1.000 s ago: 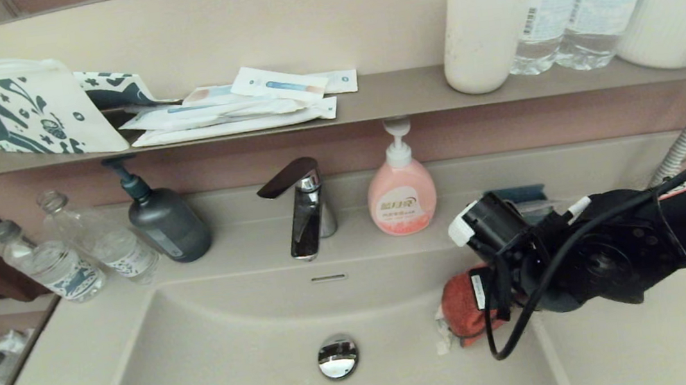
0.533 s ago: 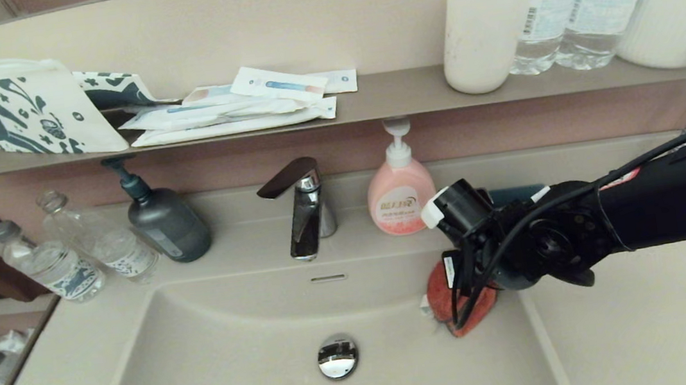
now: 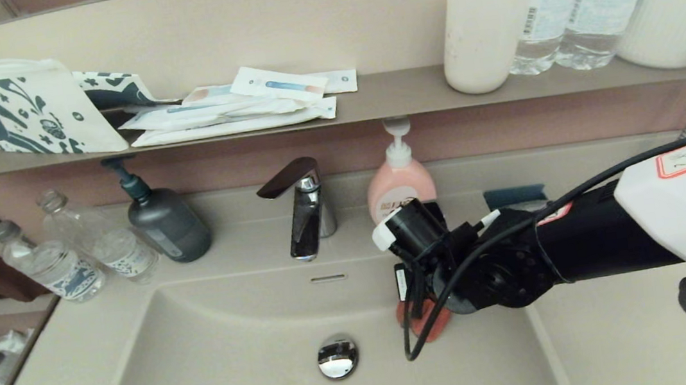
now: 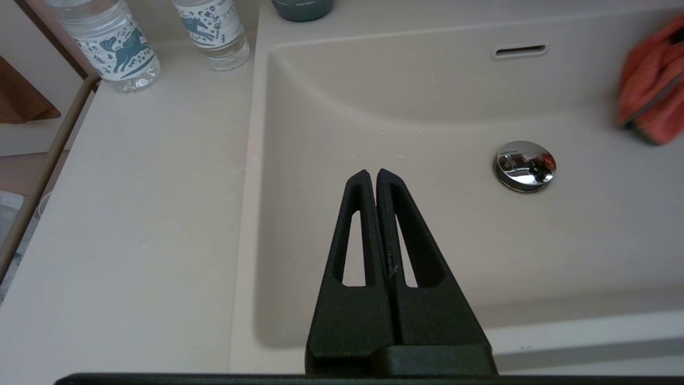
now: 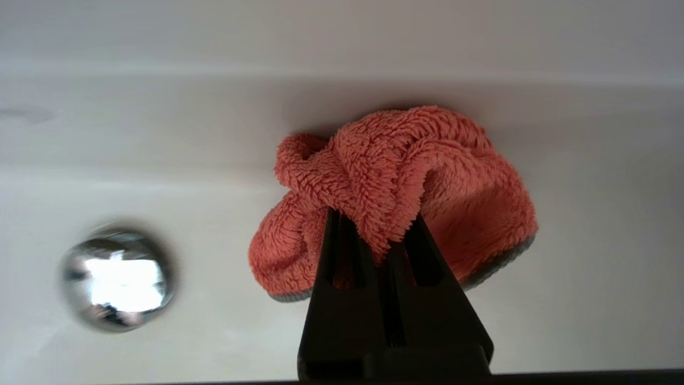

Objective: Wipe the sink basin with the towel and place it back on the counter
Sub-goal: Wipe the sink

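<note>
The orange-red towel (image 5: 395, 182) is bunched up, and my right gripper (image 5: 374, 219) is shut on it and presses it against the sink basin (image 3: 220, 361) where the back slope meets the floor. In the head view the towel (image 3: 426, 326) peeks out under my right wrist, just right of the chrome drain plug (image 3: 338, 356). The fingertips are buried in the plush. My left gripper (image 4: 372, 174) is shut on nothing and hovers over the basin's front left part. The towel (image 4: 649, 101) also shows beyond the drain plug (image 4: 525, 166). The beige counter (image 3: 644, 339) flanks the basin.
The faucet (image 3: 305, 210) and overflow slot (image 3: 329, 278) are behind the basin. A pink soap bottle (image 3: 401, 189) stands right behind my right wrist. A dark pump bottle (image 3: 167, 222) and water bottles (image 3: 76, 255) stand at back left. The shelf (image 3: 396, 93) carries cups, bottles and packets.
My right arm has swept left along the basin's back slope with the towel, from the right corner to just beside the drain plug.
</note>
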{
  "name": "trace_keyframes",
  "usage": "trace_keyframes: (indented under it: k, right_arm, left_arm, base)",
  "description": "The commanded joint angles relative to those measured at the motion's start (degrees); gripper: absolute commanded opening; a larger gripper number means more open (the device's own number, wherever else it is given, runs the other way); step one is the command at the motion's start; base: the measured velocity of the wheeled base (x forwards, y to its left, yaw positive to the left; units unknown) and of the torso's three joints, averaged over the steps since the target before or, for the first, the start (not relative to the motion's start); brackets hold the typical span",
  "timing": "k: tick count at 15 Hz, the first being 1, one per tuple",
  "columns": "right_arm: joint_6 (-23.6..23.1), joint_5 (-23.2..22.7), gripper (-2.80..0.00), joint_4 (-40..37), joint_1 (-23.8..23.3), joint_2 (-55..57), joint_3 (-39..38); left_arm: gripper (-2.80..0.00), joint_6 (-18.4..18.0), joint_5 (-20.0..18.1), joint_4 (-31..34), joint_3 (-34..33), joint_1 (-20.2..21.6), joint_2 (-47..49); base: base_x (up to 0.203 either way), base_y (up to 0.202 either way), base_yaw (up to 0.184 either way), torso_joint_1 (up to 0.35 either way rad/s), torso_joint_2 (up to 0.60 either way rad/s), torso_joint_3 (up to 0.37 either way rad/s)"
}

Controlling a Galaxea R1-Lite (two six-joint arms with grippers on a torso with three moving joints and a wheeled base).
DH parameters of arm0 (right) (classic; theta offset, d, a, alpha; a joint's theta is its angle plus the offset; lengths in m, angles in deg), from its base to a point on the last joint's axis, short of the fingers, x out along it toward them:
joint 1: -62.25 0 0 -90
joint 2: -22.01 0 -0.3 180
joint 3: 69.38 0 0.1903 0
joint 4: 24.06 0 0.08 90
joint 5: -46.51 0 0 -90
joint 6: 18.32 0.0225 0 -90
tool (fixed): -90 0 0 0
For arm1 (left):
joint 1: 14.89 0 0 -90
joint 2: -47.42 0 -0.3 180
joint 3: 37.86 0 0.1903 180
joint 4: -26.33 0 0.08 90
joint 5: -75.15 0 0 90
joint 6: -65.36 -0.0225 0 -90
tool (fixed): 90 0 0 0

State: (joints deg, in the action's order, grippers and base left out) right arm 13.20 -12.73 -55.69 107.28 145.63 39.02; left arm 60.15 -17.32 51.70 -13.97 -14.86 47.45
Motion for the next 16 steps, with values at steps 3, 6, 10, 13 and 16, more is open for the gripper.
trace_keyframes:
  k: [3, 6, 10, 13, 16]
  right_arm:
    - [0.3, 0.4, -2.80, 0.2, 3.2, 5.2, 4.5]
    - [0.3, 0.5, -2.80, 0.2, 5.5, 8.0, 8.3]
    - [0.2, 1.2, -2.80, 0.1, 7.2, 12.0, 13.0]
    - [0.2, 1.2, -2.80, 0.0, 8.0, 12.3, 14.8]
    - [0.1, 1.1, -2.80, 0.0, 9.4, 12.5, 16.3]
  left_arm:
    - [-2.80, -0.1, 0.0, 0.0, 0.0, 0.1, 0.1]
    - [-2.80, -0.1, -0.1, 0.0, 0.0, 0.0, 0.1]
    - [-2.80, 0.0, 0.0, 0.0, 0.0, 0.0, 0.1]
    - [-2.80, 0.0, -0.1, 0.0, 0.0, 0.1, 0.1]
    - [-2.80, 0.0, -0.1, 0.0, 0.0, 0.0, 0.1]
  base:
    - [0.000, 0.000, 0.000, 0.000, 0.00, 0.000]
    - [0.000, 0.000, 0.000, 0.000, 0.00, 0.000]
    - [0.000, 0.000, 0.000, 0.000, 0.00, 0.000]
    - [0.000, 0.000, 0.000, 0.000, 0.00, 0.000]
    - [0.000, 0.000, 0.000, 0.000, 0.00, 0.000]
